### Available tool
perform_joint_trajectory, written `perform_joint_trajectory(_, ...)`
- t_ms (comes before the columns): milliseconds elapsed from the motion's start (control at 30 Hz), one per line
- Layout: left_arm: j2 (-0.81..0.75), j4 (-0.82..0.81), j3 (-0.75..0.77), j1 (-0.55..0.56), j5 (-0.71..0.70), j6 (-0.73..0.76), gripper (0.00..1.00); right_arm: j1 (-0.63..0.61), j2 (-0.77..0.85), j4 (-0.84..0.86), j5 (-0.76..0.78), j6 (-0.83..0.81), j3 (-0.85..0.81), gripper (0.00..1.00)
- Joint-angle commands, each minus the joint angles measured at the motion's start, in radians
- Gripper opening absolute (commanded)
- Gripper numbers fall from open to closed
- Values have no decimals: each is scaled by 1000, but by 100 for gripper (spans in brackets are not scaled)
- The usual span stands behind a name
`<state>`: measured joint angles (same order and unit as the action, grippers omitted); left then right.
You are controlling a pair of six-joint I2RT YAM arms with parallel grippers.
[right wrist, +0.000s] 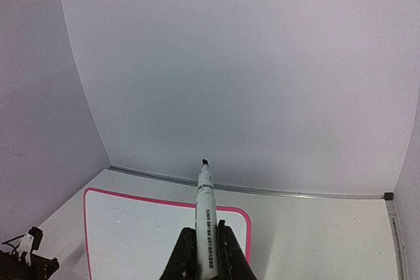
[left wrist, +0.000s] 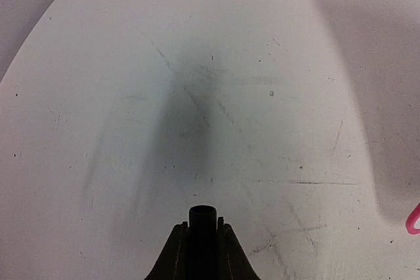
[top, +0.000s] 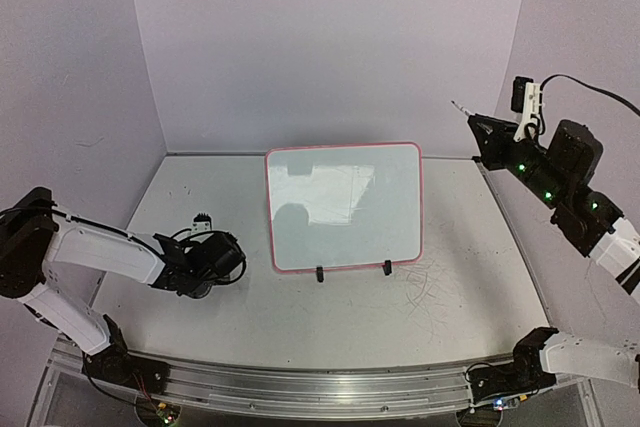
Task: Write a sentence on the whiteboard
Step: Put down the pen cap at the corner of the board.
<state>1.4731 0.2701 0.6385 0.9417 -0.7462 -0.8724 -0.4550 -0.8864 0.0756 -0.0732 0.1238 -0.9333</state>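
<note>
The marker (right wrist: 205,191) is being gripped by the right gripper (right wrist: 207,229), whose 2 fingers are clamped on the white barrel. The bare black tip is pointing up and away, high above the table (top: 250,317) and well apart from the whiteboard (top: 345,202). The left gripper (left wrist: 203,227) is being held low over the table, left of the board, with its fingers closed on a short black tube (left wrist: 203,214), judged to be the marker's cap.

The whiteboard is being propped near the table's centre on 2 black clip feet (top: 320,273) at its near edge; how steeply it is tilted cannot be told. No writing is showing on it, so the sentence is judged not yet begun.

For the step in hand, the tip is to be lowered to the upper left of the board face. Only light pressure is being called for, since the board is likely to slide or tip on such small feet. Room for 2 lines is to be left.

The table surface is showing as white and scuffed, with thin scribbles (top: 432,287) right of the board. The workspace is being enclosed by plain pale lilac walls (top: 330,47), and a metal rail (top: 300,387) is running along the near edge
</note>
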Motion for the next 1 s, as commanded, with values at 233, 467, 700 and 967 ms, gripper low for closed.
perform_joint_trajectory(233,28,-4,-27,-1,-29,-102,5,-1,-8,65,-48,7,0,0)
perform_joint_trajectory(467,41,-10,-42,-2,-37,-129,10,0,-2,65,-54,10,4,0)
perform_joint_trajectory(700,81,-30,-30,-2,-47,-131,12,0,2,67,-56,18,10,0)
perform_joint_trajectory(967,146,-51,-5,-3,-36,-117,12,0,0,70,-64,28,10,0)
